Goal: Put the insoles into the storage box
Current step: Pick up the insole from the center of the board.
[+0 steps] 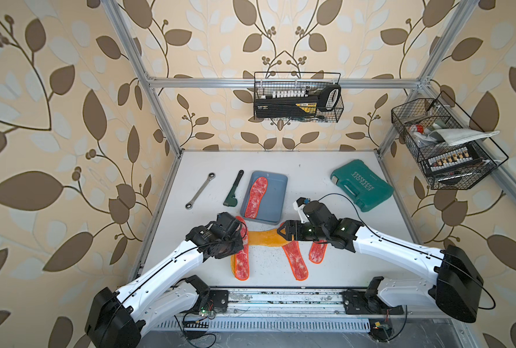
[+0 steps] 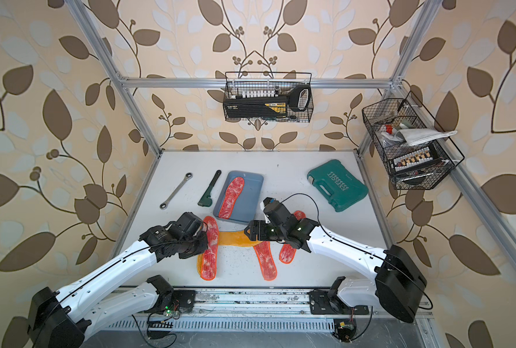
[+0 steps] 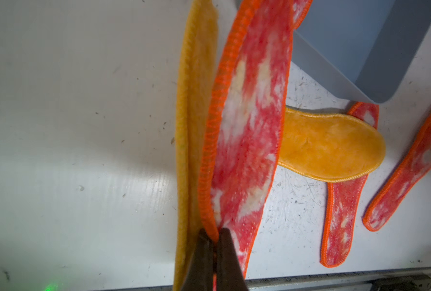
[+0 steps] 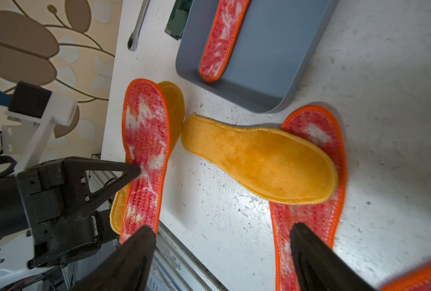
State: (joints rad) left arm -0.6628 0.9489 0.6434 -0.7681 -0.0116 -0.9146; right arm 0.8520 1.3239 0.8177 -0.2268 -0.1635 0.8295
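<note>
The blue-grey storage box (image 1: 276, 192) holds one red-white insole (image 1: 255, 197). In front of it, my left gripper (image 3: 215, 233) is shut on the orange edge of a red-white insole (image 3: 247, 126), lifting that edge off a yellow insole (image 3: 196, 100) beneath. A yellow-face-up insole (image 1: 265, 238) lies crosswise over a red-white insole (image 1: 296, 260). Another red-white insole (image 1: 317, 251) lies partly under my right arm. My right gripper (image 4: 222, 230) is open above the table by the crosswise insole, with nothing between its fingers.
A ratchet wrench (image 1: 199, 190) and a green pipe wrench (image 1: 234, 189) lie left of the box. A teal tool case (image 1: 360, 183) sits at the back right. Wire baskets hang on the back wall (image 1: 297, 99) and right frame (image 1: 443, 144).
</note>
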